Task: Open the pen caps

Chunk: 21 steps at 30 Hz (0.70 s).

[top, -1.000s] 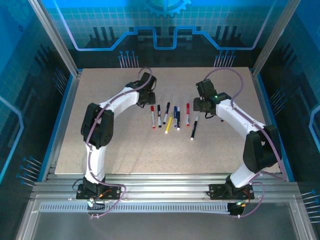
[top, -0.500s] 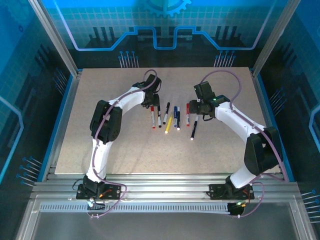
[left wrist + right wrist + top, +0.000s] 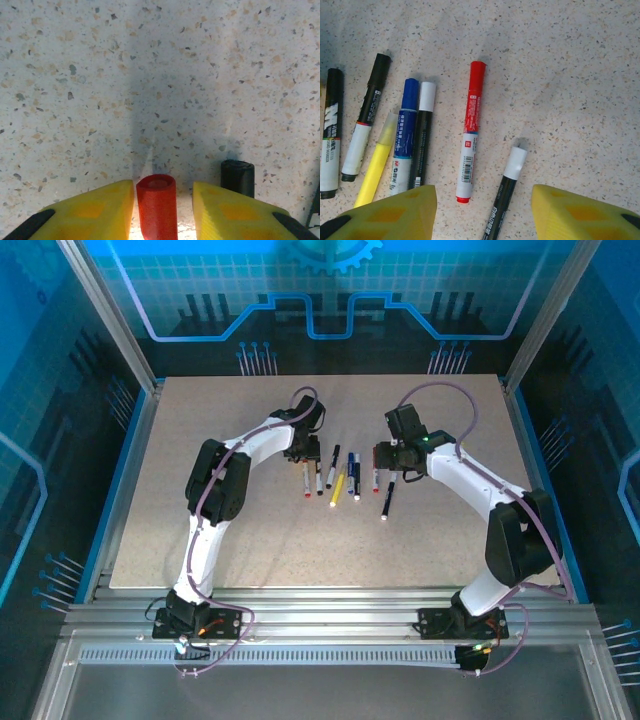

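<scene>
- Here, the left jaws stand apart over the pale speckled surface. Their yellow plastic fingers flank the short red plastic cap of the leftmost pen. A slim gap shows on the cap's right side, so nothing is clamped.
- Just right of them lies a stubby black plastic cap, clear of the fingers.
- The step in hand looks like gripping that red cap. Next, the jaws need to pinch it squarely without catching the black neighbour.
- Further right, more capped pens lie in a loose row: a blue plastic cap, a white plastic cap and a second red cap.
- The right jaws hang wide apart above a slim black pen with a white cap, holding nothing. They will likely have to steady a barrel to pull against.
</scene>
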Each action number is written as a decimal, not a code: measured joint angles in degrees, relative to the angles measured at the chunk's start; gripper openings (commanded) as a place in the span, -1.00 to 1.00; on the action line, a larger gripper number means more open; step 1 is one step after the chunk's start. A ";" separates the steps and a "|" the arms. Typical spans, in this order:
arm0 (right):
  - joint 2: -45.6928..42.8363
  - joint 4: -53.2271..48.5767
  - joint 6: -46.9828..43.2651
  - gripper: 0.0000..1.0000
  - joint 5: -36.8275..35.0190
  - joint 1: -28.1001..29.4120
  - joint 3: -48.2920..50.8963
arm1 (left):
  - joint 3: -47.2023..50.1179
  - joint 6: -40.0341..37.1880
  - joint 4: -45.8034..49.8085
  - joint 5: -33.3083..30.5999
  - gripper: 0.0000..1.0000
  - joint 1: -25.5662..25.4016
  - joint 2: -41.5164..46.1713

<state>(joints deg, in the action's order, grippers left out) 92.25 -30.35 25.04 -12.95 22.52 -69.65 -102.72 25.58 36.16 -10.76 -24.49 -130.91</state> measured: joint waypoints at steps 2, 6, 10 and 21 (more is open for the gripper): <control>0.02 0.11 0.04 0.05 0.20 0.00 0.00 | 0.00 0.00 0.00 -0.04 -0.40 -0.02 -0.20; 0.09 0.79 0.44 0.05 1.36 0.07 0.02 | 0.00 -0.02 0.31 -0.42 -0.50 0.00 -0.20; 0.98 1.68 0.81 0.04 2.58 1.09 0.02 | 0.00 -0.02 0.59 -0.74 -0.63 0.00 -0.17; 2.91 9.49 3.54 -0.01 13.73 4.09 2.36 | 2.08 -0.17 0.76 0.28 -0.98 0.00 2.32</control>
<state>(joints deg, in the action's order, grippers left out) 95.15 -20.86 28.58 0.78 26.61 -67.29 -100.64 25.41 36.93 -10.48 -24.49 -128.60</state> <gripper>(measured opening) 0.502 0.152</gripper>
